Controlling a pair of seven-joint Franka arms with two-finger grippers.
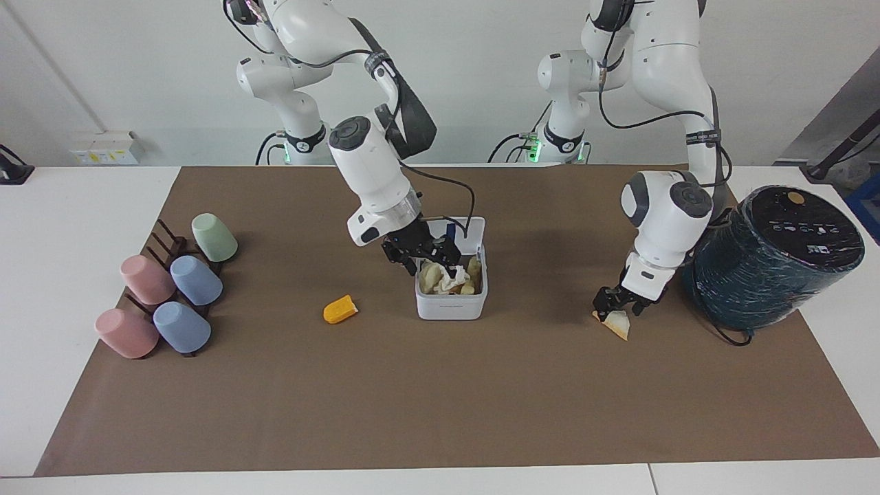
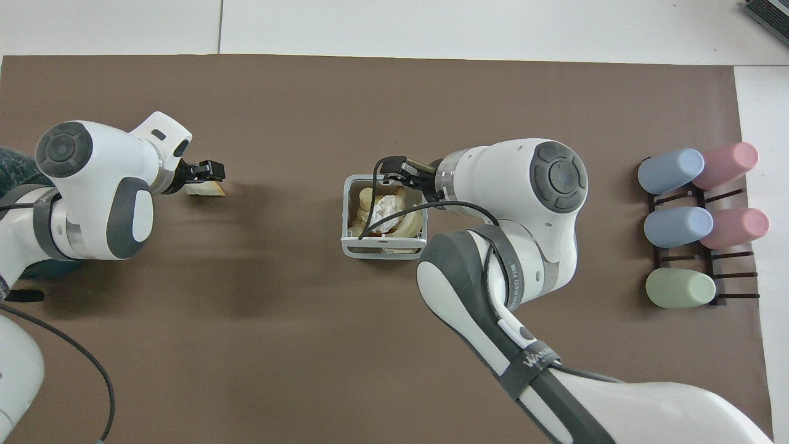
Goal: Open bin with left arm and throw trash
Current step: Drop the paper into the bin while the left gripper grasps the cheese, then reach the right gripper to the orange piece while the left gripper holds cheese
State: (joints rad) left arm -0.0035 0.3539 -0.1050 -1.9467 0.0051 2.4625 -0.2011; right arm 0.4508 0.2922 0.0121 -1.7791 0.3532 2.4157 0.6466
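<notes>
The white bin point(image 1: 450, 308) stands mid-table with its lid point(image 1: 459, 230) up on the side nearer the robots. It holds food scraps and the crumpled white tissue point(image 1: 454, 278), which also shows in the overhead view point(image 2: 385, 206). My right gripper point(image 1: 423, 253) is open just over the bin's rim point(image 2: 346, 216). The orange-yellow chunk point(image 1: 340, 309) lies on the mat beside the bin, toward the right arm's end. My left gripper point(image 1: 615, 307) is open and low at the pale bread slice point(image 1: 620, 324), its fingers at the slice's upper edge point(image 2: 205, 190).
A big dark-teal wrapped cylinder point(image 1: 770, 254) stands close beside the left arm. A dark rack with several pastel cups point(image 1: 168, 289) sits at the right arm's end of the brown mat point(image 1: 440, 399). A cable runs from the right wrist over the bin.
</notes>
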